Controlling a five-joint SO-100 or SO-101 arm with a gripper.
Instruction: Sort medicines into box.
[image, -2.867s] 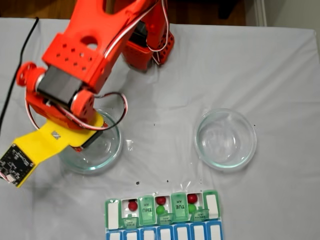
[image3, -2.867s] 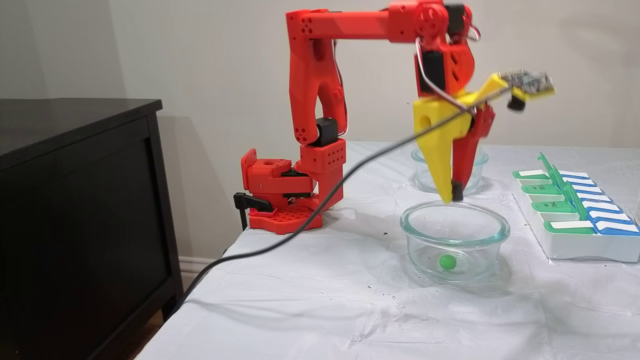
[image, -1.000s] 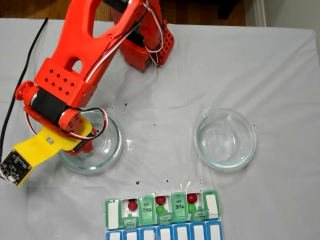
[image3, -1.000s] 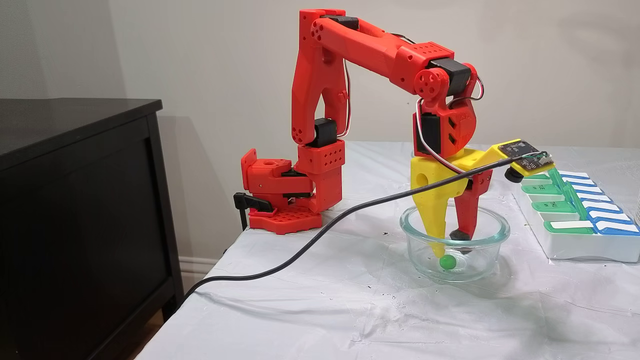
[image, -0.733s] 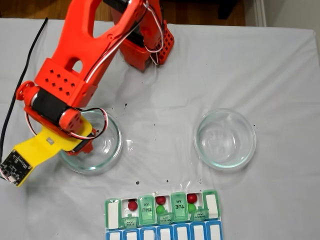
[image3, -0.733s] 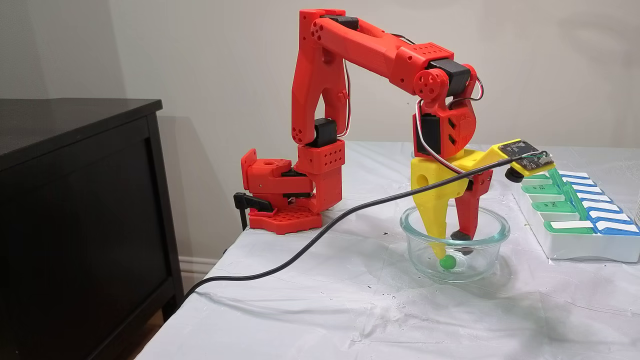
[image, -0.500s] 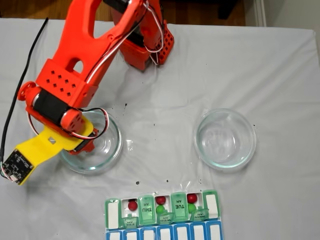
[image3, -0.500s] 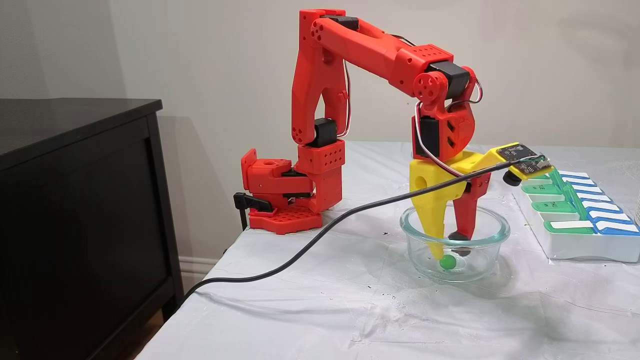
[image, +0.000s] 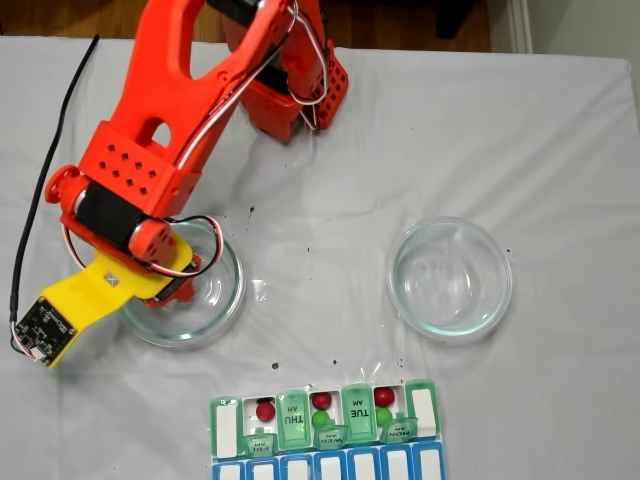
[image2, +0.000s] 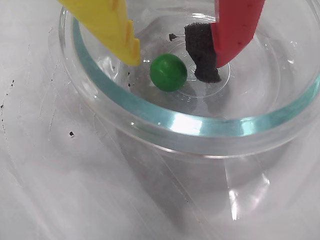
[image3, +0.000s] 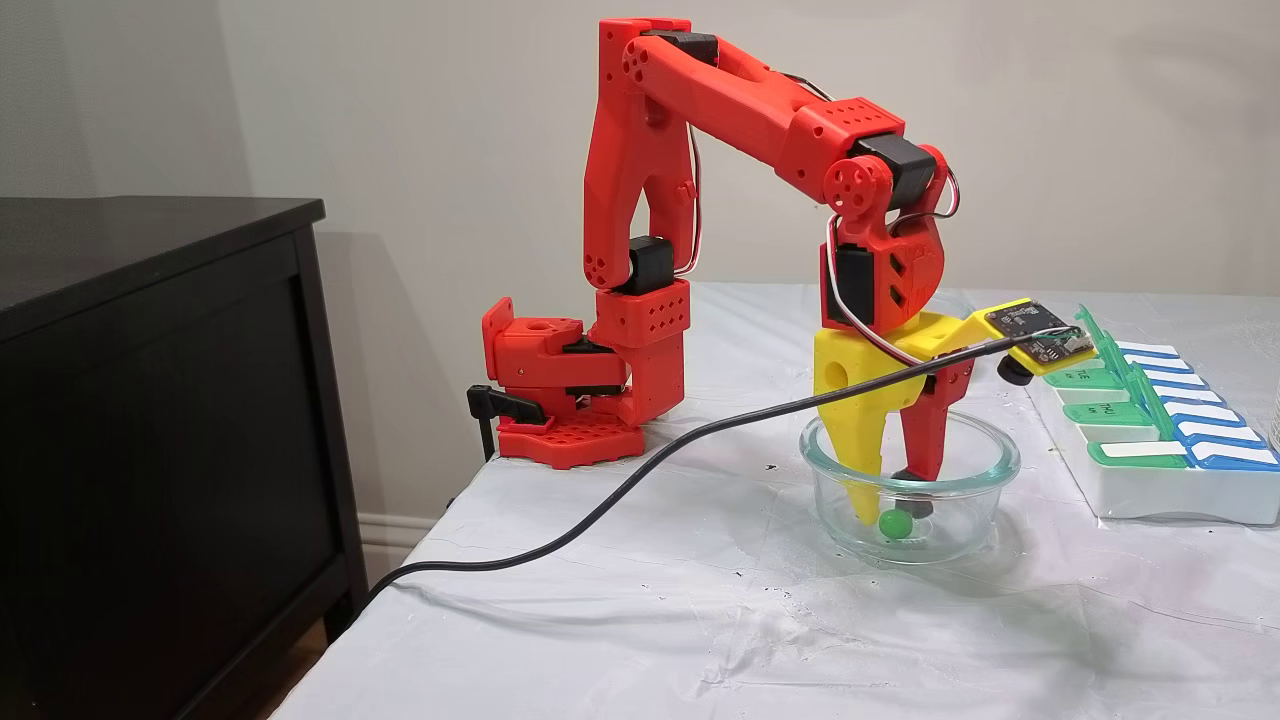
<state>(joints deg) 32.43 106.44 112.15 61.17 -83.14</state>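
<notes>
fixed view from above: reaching into the glass dish (image: 225, 300) left of the pill box (image: 325, 425), last pickup under way. five balls already in the box's open wells, three red and two green. arm base hardly moved compared with half a second ago, camera board slightly further right in the picture.

wrist view: tool (image2: 170, 57) spread apart, gripping nothing, yellow finger (image2: 112, 25) and red finger (image2: 235, 27) straddling the last green ball (image2: 169, 72) on the dish floor. next move by the look of it: squeeze gently, keep the ball from squirting out.

fixed view from the side: tool (image3: 890, 495) down inside the dish (image3: 908, 470), deeper than a second ago. green ball (image3: 893, 523) between the tips, not yet lifted.
</notes>
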